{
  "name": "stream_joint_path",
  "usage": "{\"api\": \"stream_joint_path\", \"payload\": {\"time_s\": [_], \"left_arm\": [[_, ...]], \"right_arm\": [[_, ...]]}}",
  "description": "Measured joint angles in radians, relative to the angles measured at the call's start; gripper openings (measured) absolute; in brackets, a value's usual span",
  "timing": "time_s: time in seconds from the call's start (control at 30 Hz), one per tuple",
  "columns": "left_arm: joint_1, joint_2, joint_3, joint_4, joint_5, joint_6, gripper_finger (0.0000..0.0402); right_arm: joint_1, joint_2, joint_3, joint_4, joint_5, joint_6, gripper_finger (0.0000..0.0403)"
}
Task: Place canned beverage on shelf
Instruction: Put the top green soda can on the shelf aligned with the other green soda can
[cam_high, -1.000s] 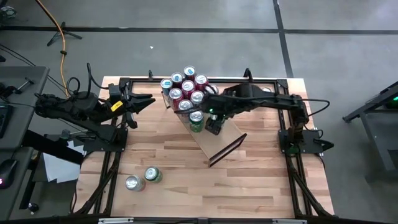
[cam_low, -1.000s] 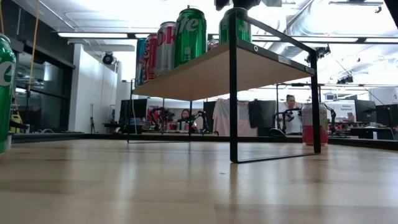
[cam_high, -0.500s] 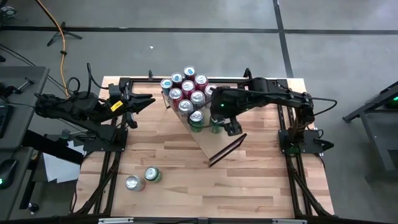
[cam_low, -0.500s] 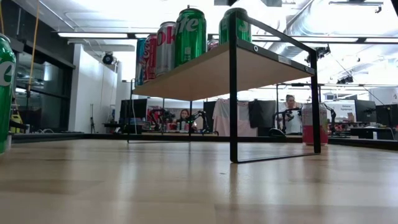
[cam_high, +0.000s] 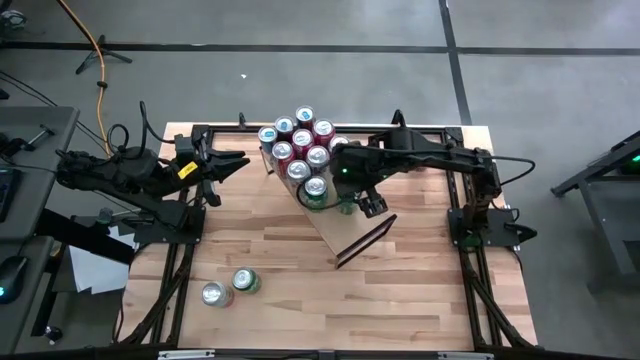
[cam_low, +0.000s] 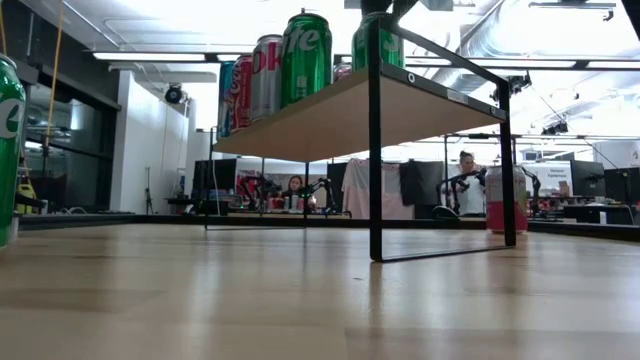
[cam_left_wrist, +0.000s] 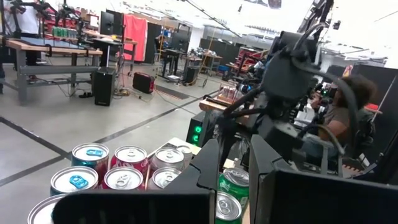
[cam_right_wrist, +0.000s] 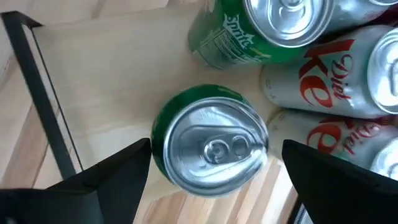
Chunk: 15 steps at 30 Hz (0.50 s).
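Observation:
A green can (cam_right_wrist: 211, 140) stands upright on the pale-wood shelf (cam_right_wrist: 112, 81), near its end, beside another green can (cam_right_wrist: 261, 31) and several red and silver cans (cam_high: 300, 145). The low view shows the green can (cam_low: 378, 42) on the plank (cam_low: 320, 125). My right gripper (cam_right_wrist: 216, 148) hangs open above this can, pointing steeply down. One finger stands on either side of the can's top and neither touches it. My left gripper (cam_high: 238, 162) waits shut and level at the table's far left.
Two loose cans (cam_high: 230, 288) stand on the tabletop near its front left. A pink can (cam_low: 505, 205) stands beyond the shelf's black frame (cam_low: 375, 150). Bare plank (cam_high: 345, 238) lies between the green can and the shelf's near end.
My right gripper has rolled about the line it points along while staying open over the green can. The can has kept its place on the shelf.

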Motion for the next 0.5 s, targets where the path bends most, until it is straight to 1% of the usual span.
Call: {"api": "stream_joint_path", "payload": {"time_s": [0.07,0.33,0.4,0.5], "left_arm": [[0.0,0.0,0.0,0.0,0.0,0.0,0.0001],[0.0,0.0,0.0,0.0,0.0,0.0,0.0001],[0.0,0.0,0.0,0.0,0.0,0.0,0.0001],[0.0,0.0,0.0,0.0,0.0,-0.001,0.0001]], "right_arm": [[-0.01,0.0,-0.027,0.029,-0.006,0.0,0.0348],[-0.025,0.002,-0.085,0.041,-0.015,0.004,0.0344],[-0.025,0.002,-0.091,0.047,-0.023,0.005,0.0332],[-0.019,0.002,-0.091,0.058,-0.029,0.023,0.0303]]}}
